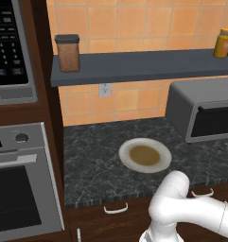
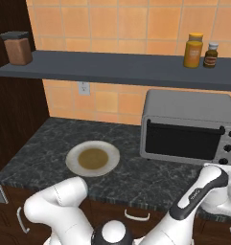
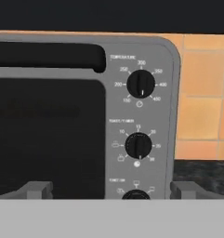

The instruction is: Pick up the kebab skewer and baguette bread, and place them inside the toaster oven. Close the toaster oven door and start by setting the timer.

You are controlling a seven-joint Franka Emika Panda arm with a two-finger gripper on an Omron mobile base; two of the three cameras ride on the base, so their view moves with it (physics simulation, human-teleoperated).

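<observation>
Jaws spread wide, holding nothing, squared up to the oven. Door shut, ahead and left; timer knob dead ahead between tips. Risk: grabbing 1 of the 2 neighbouring knobs instead.

Boxy grey toaster oven with rounded top, standing upright on the dark speckled bench, toward its right end, back close to the tiled wall, below the shelf. Toaster oven door of dark glass in a grey frame, shut flat against the front, dark handle bar along its top. 3 black knobs stacked down the right panel, with white dial markings.
</observation>
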